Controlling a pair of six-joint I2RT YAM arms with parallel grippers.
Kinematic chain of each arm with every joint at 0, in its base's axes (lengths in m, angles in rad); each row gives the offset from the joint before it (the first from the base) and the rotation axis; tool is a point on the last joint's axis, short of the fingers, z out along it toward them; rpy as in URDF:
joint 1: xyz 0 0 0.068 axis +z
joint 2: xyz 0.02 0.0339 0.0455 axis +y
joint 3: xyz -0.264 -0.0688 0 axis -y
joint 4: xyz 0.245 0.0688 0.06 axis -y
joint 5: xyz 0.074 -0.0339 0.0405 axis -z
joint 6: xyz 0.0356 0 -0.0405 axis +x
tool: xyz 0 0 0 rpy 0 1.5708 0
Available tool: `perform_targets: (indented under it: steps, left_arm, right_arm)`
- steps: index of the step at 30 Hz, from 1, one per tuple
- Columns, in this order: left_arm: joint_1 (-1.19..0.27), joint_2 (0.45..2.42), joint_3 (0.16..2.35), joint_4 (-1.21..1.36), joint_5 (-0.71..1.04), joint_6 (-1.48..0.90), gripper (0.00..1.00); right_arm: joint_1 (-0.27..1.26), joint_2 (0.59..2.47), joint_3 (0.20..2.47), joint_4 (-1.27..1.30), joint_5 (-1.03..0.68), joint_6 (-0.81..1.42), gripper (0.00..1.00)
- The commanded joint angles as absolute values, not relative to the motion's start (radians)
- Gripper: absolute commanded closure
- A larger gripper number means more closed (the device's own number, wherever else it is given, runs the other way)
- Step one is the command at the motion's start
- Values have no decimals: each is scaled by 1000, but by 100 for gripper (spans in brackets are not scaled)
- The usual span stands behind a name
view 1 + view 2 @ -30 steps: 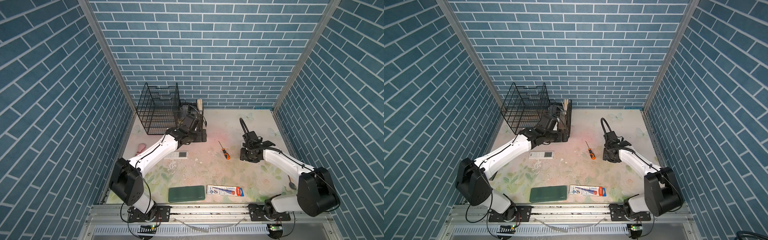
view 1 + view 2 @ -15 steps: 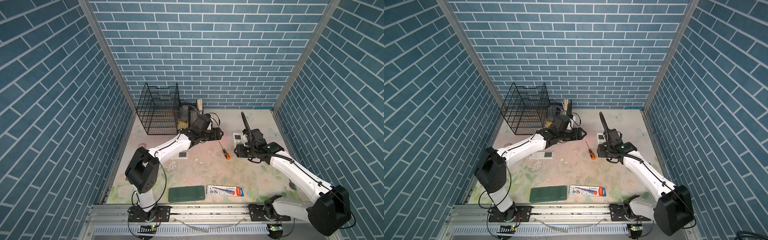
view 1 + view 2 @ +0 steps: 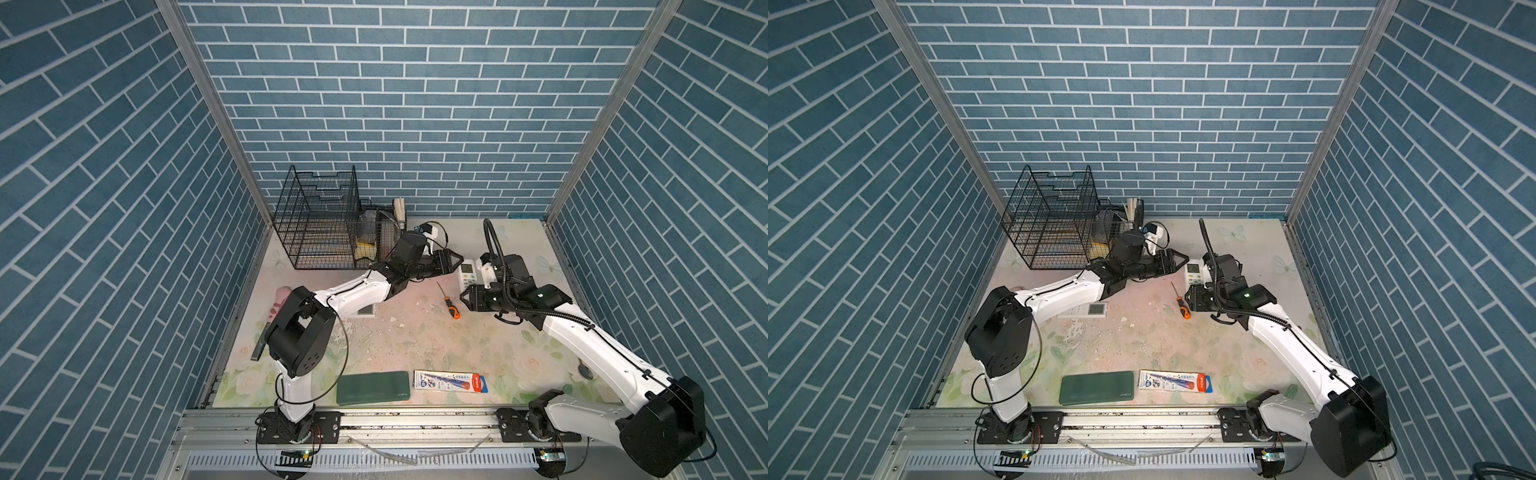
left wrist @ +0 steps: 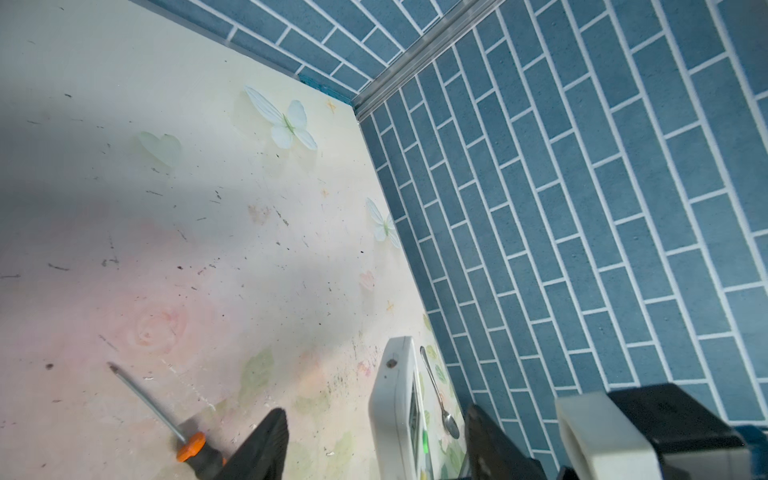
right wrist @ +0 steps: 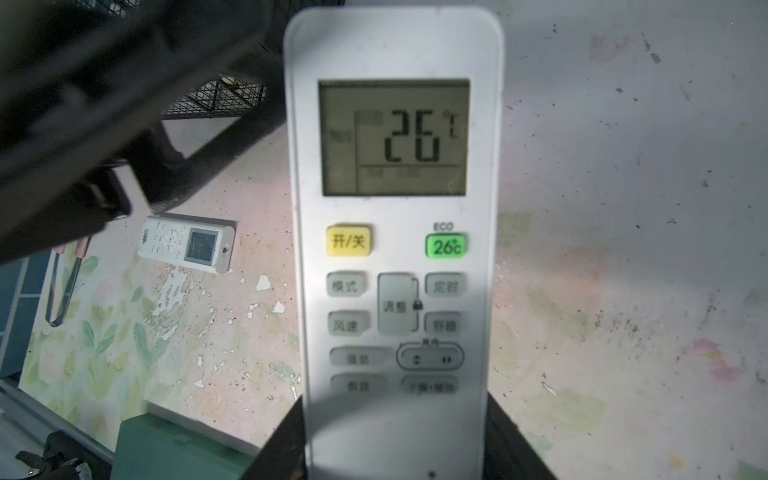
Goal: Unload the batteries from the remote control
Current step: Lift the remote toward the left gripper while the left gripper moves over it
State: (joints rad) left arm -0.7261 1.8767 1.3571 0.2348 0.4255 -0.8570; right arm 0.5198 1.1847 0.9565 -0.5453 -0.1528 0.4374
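My right gripper (image 5: 395, 432) is shut on the lower end of a white remote control (image 5: 395, 249) and holds it above the table. Its button face and lit display face the right wrist camera. Both top views show the remote control (image 3: 468, 272) (image 3: 1192, 272) between my two grippers, near the back of the table. My left gripper (image 3: 456, 262) (image 4: 376, 436) is open. Its jaws stand either side of the remote's free end (image 4: 395, 415) with a gap on each side. The batteries are hidden.
An orange-handled screwdriver (image 3: 451, 303) (image 4: 166, 419) lies just below the grippers. A second white remote (image 3: 361, 309) (image 5: 187, 245) lies under the left arm. A wire basket (image 3: 320, 224) stands at the back left. A green case (image 3: 372, 387) and a blister pack (image 3: 451, 381) lie at the front. A spoon (image 4: 440, 395) lies near the right wall.
My left arm has swung from the basket across to the remote's free end, and its jaws have narrowed. My right arm has lifted the remote and keeps its grip.
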Motion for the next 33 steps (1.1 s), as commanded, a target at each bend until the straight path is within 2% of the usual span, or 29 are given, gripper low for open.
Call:
perform_targets:
  steps: [1,17,23,26,29,33]
  left_arm:
    - [-735,1895,1350,305,462,-885,35]
    - [-746,1935,1365,356,482,-912,58]
    - [-744,1944,1366,363,479,-914,73]
    - [-744,1950,1362,374,480,-920,84]
    - [-742,1955,1362,387,485,-924,93]
    - [-740,1952,1358,400,486,-924,100]
  right_arm:
    - [528,1160,1006,-495,-187,433,99]
    - [530,1181,998,-424,-217,454,100]
    - [531,1181,993,-420,-225,454,100]
    - [531,1180,990,-422,-224,454,99]
    - [531,1176,984,-419,-220,458,95]
    - [531,1174,976,-411,-218,463,80]
